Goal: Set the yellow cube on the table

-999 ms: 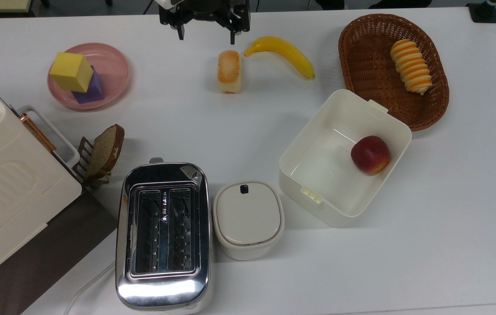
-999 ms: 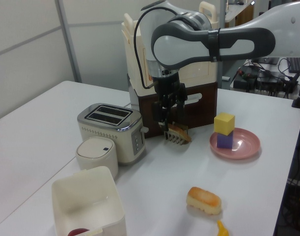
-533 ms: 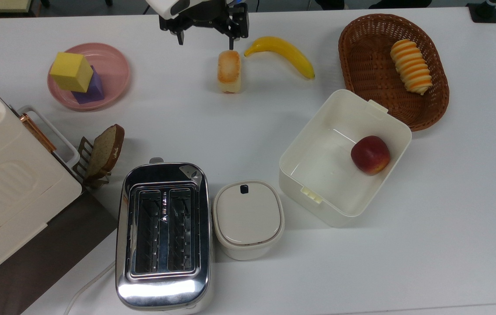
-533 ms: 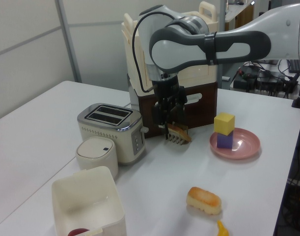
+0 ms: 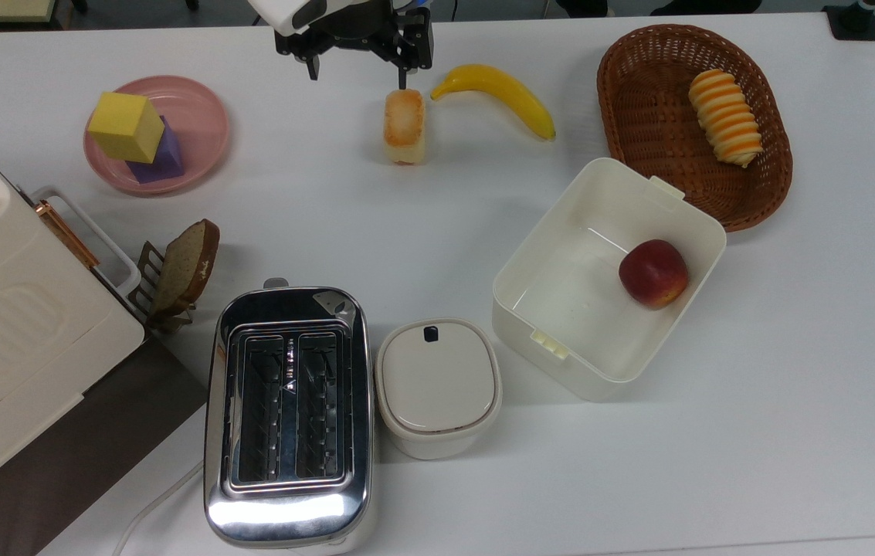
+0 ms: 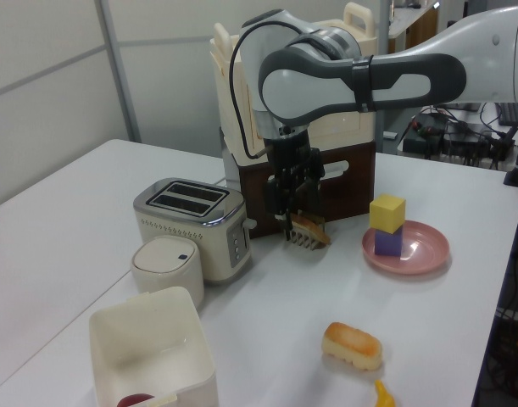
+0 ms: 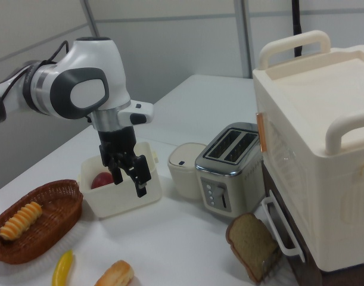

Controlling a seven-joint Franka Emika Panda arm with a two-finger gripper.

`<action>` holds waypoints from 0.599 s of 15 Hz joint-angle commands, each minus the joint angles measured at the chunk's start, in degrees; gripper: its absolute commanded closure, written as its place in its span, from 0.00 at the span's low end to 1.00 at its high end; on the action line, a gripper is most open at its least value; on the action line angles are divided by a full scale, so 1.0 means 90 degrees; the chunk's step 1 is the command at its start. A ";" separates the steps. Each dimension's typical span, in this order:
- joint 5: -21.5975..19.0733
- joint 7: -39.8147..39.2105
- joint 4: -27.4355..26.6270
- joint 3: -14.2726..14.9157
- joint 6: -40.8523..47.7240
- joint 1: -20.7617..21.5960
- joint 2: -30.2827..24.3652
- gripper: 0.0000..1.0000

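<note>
Top view first, nearest edge at six o'clock: a chrome toaster [image 5: 288,417] stands at about seven o'clock with a lidded white pot [image 5: 438,386] touching close on its right, and a big cream appliance [image 5: 8,324] fills the eight o'clock corner. Just beyond, toward four o'clock of centre, an open white box [image 5: 561,309] holds a red apple [image 5: 653,273]. At nine o'clock a slice of brown bread [image 5: 188,262] leans in a small rack. Farther on, past the middle of the table [image 5: 792,386], a bread roll [image 5: 405,125] lies at twelve o'clock with a yellow banana [image 5: 497,91] just beside it on the top view's right, and a wicker basket [image 5: 638,93] at two o'clock carries a striped pastry [image 5: 725,116]. At ten o'clock sits the pink plate [image 5: 205,116]; the yellow cube [image 5: 127,127] rests stacked on a purple cube [image 5: 163,158] there, untouched and well apart from the arm. Farthest back, at the twelve o'clock edge, the gripper [image 5: 354,69] hangs above the table near the roll's far end, its two fingers spread wide and holding nothing. From the left view the gripper [image 6: 289,214] hangs in front of the appliance, with the yellow cube [image 6: 387,213] on the plate toward three o'clock.
</note>
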State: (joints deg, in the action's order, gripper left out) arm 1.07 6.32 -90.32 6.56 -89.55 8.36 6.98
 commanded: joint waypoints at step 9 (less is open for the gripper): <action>0.0096 -0.0243 -0.0043 0.0072 -0.0157 -0.0264 -0.0072 0.00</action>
State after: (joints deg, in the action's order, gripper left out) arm 1.07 5.81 -90.28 6.79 -89.56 6.20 6.98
